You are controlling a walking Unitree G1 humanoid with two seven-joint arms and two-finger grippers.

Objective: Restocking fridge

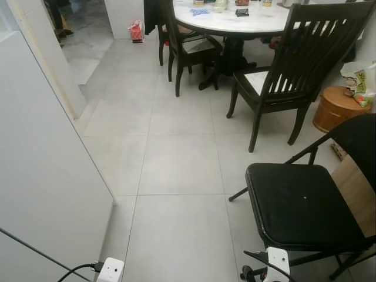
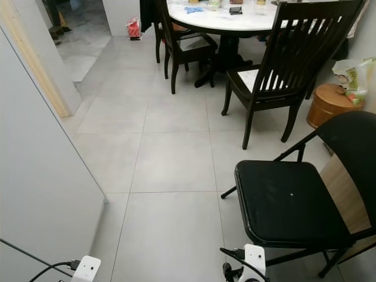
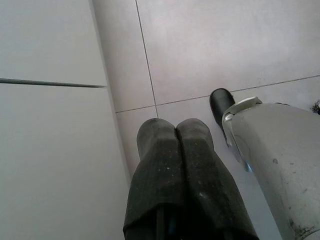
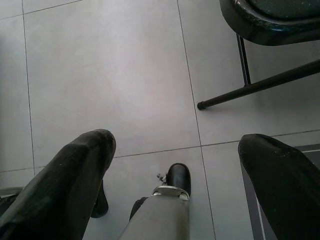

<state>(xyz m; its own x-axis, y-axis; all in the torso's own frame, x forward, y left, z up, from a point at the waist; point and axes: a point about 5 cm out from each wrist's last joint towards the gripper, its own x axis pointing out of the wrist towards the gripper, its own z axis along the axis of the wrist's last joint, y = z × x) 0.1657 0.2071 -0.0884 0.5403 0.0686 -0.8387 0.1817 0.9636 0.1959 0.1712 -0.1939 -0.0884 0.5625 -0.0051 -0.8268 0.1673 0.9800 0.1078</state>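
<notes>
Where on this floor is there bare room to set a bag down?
The tiles between the white panel and the black folding chair are bare. It gets crowded around the round table and the dark wooden chair.

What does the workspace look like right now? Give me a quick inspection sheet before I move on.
Surface: grey tiled floor, bare in the middle.
Job's things: tall white panel on the robot's left, possibly the fridge; no groceries seen.
Clutter: black folding chair close on the right; round wooden container beyond it, with a bag above.
Grippers: left gripper shut, empty, hanging over the floor beside the white panel; right gripper open, empty, hanging near the folding chair's leg.
Cables: black cable plugged into the left arm's white wrist unit.
Surroundings: white round table with dark wooden chairs ahead; doorway at far left.
</notes>
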